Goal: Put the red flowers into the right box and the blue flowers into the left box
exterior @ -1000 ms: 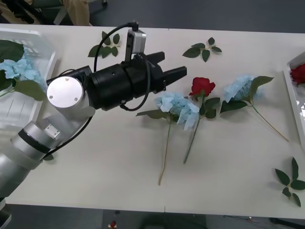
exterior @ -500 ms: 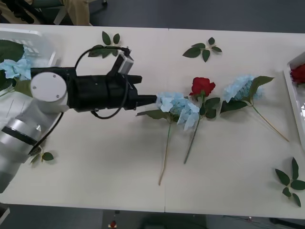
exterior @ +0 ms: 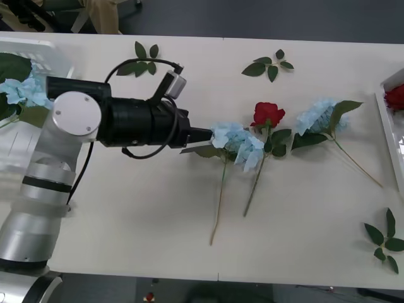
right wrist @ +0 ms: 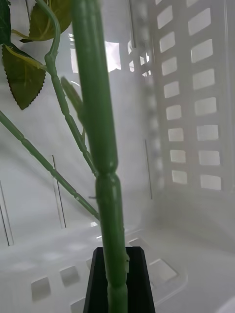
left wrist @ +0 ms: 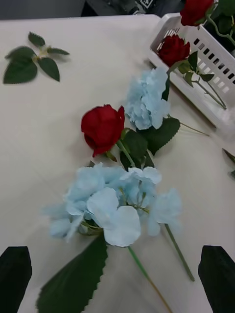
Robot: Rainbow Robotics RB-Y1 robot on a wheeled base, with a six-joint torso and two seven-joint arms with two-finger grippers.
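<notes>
Left wrist view shows the left tool (left wrist: 117,279) spread wide, fingers flanking a blue flower (left wrist: 115,205) mid-bench, a red rose (left wrist: 103,128) just beyond. Light, floppy petals would crush; the stiff stem below the bloom looks the safer hold.

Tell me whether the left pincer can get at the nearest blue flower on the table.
Probably yes: the left pincer, open, sits right at the blue flower with nothing between them; the red flower lies beyond.
</notes>
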